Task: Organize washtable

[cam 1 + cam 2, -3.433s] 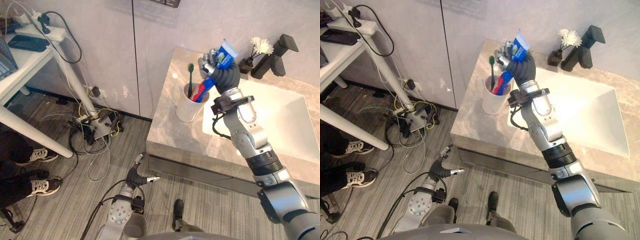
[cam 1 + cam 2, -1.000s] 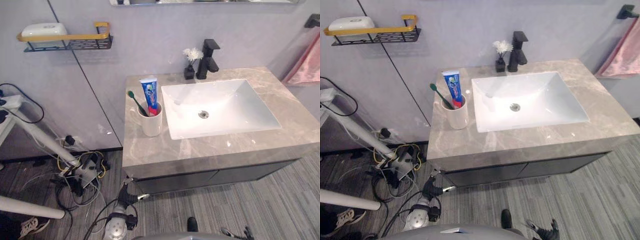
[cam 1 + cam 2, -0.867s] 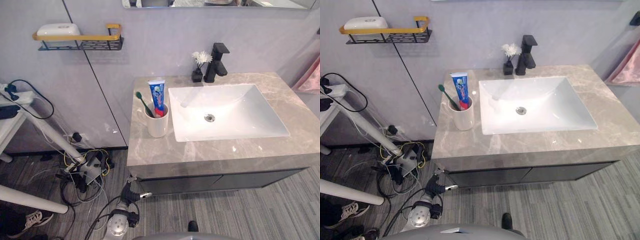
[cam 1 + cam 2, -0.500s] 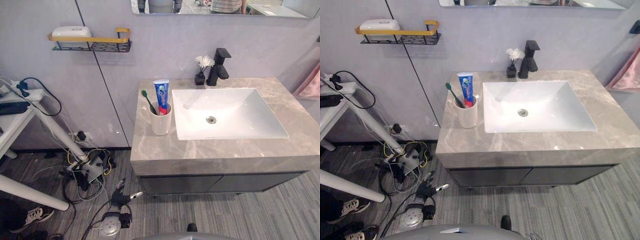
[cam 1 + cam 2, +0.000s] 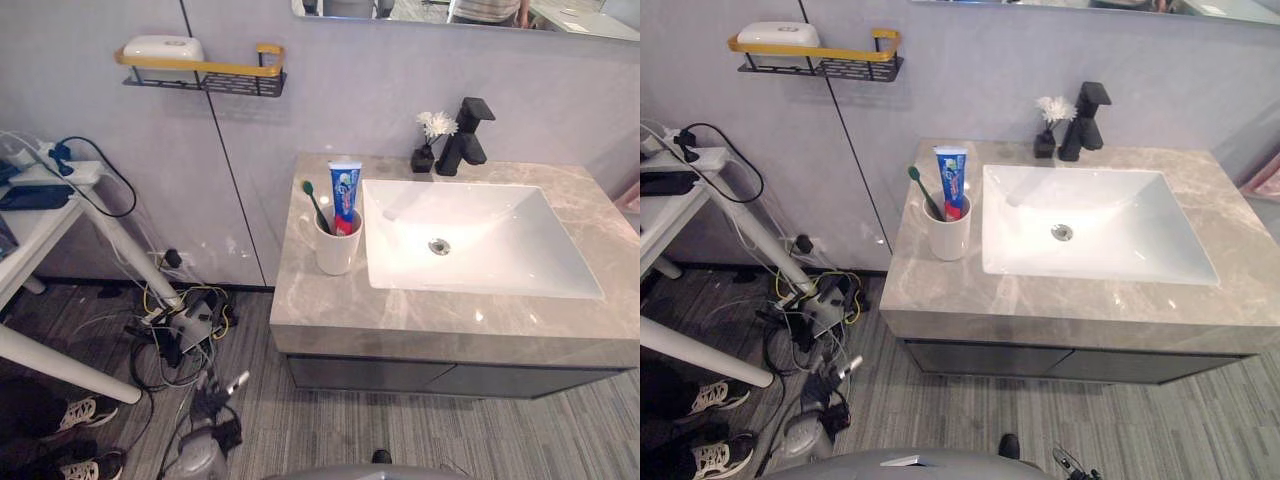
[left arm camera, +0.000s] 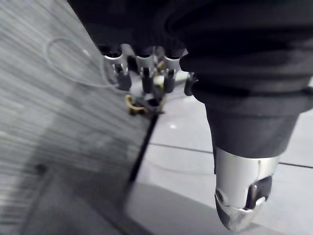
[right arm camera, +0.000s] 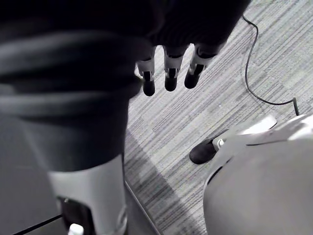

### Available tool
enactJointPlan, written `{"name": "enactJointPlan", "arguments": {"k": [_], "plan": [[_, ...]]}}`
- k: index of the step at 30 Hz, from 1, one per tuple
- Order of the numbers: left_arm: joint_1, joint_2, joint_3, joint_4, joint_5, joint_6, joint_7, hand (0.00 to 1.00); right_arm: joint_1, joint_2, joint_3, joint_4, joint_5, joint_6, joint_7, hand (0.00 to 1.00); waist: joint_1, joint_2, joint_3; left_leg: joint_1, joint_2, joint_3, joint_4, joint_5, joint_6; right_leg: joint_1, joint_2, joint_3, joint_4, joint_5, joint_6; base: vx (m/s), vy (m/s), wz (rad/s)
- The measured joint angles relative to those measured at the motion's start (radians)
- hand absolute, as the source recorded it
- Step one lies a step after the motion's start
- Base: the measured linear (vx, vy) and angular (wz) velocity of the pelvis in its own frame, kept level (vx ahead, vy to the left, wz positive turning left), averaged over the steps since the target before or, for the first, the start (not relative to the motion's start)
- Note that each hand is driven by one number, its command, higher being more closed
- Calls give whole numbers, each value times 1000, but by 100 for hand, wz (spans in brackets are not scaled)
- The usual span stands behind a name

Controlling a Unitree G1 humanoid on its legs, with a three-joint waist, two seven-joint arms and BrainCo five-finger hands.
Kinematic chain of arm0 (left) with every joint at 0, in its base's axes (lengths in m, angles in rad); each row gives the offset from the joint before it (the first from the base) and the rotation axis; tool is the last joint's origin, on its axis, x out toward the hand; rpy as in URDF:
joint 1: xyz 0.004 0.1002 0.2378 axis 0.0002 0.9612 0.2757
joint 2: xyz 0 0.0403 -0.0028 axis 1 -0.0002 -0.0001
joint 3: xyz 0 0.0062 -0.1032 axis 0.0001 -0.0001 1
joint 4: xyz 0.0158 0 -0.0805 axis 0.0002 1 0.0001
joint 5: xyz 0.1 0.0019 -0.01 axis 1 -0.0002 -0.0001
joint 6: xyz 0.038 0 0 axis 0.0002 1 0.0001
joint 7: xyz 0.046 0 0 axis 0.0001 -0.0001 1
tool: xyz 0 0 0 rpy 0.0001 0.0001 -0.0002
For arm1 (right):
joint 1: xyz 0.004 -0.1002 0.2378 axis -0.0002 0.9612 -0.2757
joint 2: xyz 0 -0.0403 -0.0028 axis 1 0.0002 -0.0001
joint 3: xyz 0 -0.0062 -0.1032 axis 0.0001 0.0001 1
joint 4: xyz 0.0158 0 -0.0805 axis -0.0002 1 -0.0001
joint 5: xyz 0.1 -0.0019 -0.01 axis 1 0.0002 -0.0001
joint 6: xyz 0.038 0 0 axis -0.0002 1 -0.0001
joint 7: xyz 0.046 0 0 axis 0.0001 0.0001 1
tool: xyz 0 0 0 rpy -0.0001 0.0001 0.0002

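White cup (image 5: pixel 337 250) on the grey marble tabletop (image 5: pixel 330 312), well above and away from both my hands, holds two things: a green toothbrush (image 5: pixel 315 207) leaning towards the wall panel side, and a blue toothpaste tube (image 5: pixel 345 195) standing upright with its red cap down. The cup sits just beside the white sink (image 5: pixel 470 262). Farther from my hands, a small dark vase (image 5: pixel 423 159) with white flowers (image 5: pixel 436 123) stands next to the black tap (image 5: pixel 466 135). My left hand (image 6: pixel 143 73) hangs low near the floor, fingers relaxed and straight, holding nothing. My right hand (image 7: pixel 170 78) hangs likewise over the striped floor (image 7: pixel 234 88), fingers loose and empty.
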Motion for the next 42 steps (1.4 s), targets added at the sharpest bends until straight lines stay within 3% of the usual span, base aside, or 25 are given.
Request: {"name": "enactJointPlan", "arguments": {"k": [6,8,15,19,24,29,34,42], "plan": [[-36,-9,-25,-426,4,-63,87,100,5,-9,59,1,22,-26,1,0,2,-5,3,-16,-6,-12,2,8,1,-1,-9,-4,0,-2,0,-40,-1,7],[-48,-9,-61,-567,8,-116,118,100,8,-10,65,1,22,-38,2,0,3,-5,4,-18,-6,-13,6,10,0,-1,-10,-2,0,-2,0,-36,-7,1],[-88,-38,-149,-744,0,-190,133,100,22,-8,66,0,22,-52,6,0,10,-8,4,-40,-6,-17,21,9,-1,-13,-10,-1,1,-1,0,-8,-2,1],[-90,-36,-235,-770,-34,-203,98,100,24,-9,67,1,22,-52,9,0,11,-11,5,-44,-7,-17,23,9,0,-15,-9,-2,1,-1,0,0,0,0],[-135,-6,-388,-771,-155,-202,5,100,24,-16,106,1,22,-52,12,0,11,-18,7,-50,-7,-17,29,6,0,-18,-9,-1,1,-1,0,0,0,0],[-201,26,-512,-681,-195,-183,-73,100,21,-25,109,0,22,-52,12,0,8,-17,6,-51,-7,-10,29,5,0,-24,-8,5,0,1,1,4,1,-3],[-239,83,-586,-556,-225,-143,-106,100,5,-40,147,-5,22,-52,11,0,-17,-8,0,-49,-7,-7,28,5,0,-32,-7,6,0,3,1,0,0,0],[-302,99,-688,-429,-275,-107,-129,100,0,-44,163,-13,22,-51,9,0,-23,-5,-2,-43,-7,4,24,5,0,-32,-8,11,-7,7,3,-5,2,-3]]}}
